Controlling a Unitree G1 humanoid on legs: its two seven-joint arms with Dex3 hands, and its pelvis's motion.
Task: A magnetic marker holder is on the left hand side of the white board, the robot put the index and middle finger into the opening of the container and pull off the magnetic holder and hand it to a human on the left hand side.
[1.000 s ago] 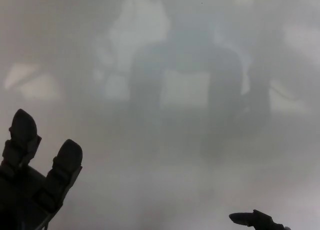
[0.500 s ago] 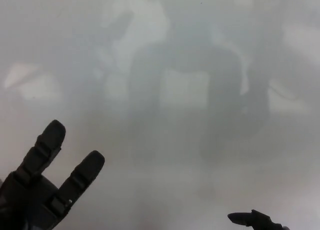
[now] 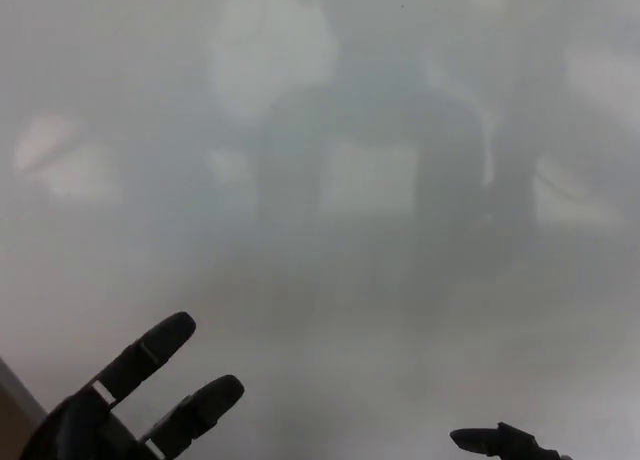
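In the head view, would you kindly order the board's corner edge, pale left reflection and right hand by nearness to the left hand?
1. Board's corner edge, bottom left, beside the left hand.
2. Pale reflection, upper left.
3. Right hand, bottom right.

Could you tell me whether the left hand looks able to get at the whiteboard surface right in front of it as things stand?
Probably yes. The left hand is open, two fingers spread and pointing up and to the right across the whiteboard, with nothing between them. The marker holder is not visible in this view.
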